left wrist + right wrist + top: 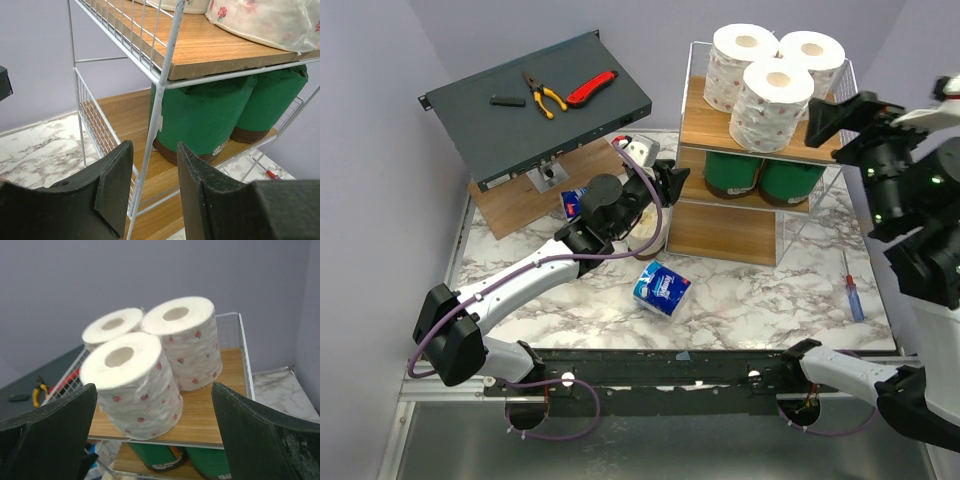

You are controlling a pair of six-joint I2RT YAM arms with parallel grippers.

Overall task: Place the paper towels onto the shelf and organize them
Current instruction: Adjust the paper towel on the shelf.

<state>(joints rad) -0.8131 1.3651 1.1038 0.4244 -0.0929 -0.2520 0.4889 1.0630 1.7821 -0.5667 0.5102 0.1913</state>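
Presently three white rolls printed with small pink flowers point(770, 105) are seen standing close together on the top tier of the shelf point(705, 122), two behind and one in front. Two green-wrapped rolls point(732, 175) are stood side by side on the middle tier, touching each other. A blue-and-white pack point(662, 288) is laid on the marble bench point(770, 300) in front of the shelf, apart from it. A second blue pack point(572, 203) is partly hidden behind the left arm, and a cream roll point(646, 238) is glimpsed beneath that arm's wrist, near the shelf's lower left corner.

The left fingers point(112, 195) are set partly apart with nothing between them, just beside the shelf's left front post. The right fingers point(55, 430) are spread wide with nothing gripped, raised to the right of the top tier and pointed at the three printed rolls.

At the back left a slanted dark grey box point(535, 110) is propped over a wooden board point(515, 210); pliers point(543, 95) and a red knife point(590, 90) are laid on the box. A screwdriver point(850, 285) is laid on the bench to the right of the shelf
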